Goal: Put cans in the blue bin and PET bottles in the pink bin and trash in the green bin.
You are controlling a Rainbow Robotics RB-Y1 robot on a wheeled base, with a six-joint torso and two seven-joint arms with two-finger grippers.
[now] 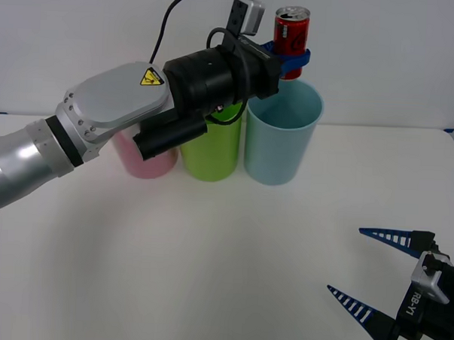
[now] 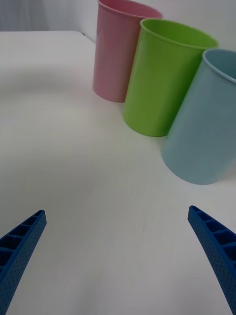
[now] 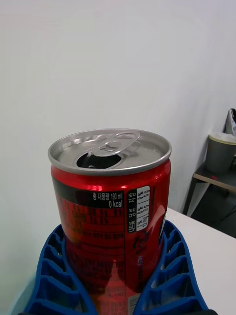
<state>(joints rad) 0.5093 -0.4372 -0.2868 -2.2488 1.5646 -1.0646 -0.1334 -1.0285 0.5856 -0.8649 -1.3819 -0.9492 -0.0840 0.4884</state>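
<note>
Three tall plastic bins, pink [image 1: 146, 160], lime green [image 1: 210, 150] and light blue [image 1: 282, 133], stand on my white table [image 1: 208, 267] by a pale wall. My left gripper [image 1: 291, 58] pinches the small red drink can [image 1: 291, 32] upright above the blue bin. My right gripper [image 1: 369, 274] rests spread wide, holding nothing.

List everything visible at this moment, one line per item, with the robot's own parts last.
can: one, red with silver top, opened, upright, held above the blue bin's opening.
blue bin: one, light blue, rightmost of the row at the table's far side.
green bin: one, lime green, middle of the row.
pink bin: one, pink, leftmost, partly behind the left arm.
table: one, white.
left gripper: blue fingers closed around the can over the blue bin.
right gripper: blue fingers spread open, low over the table's near right.
</note>
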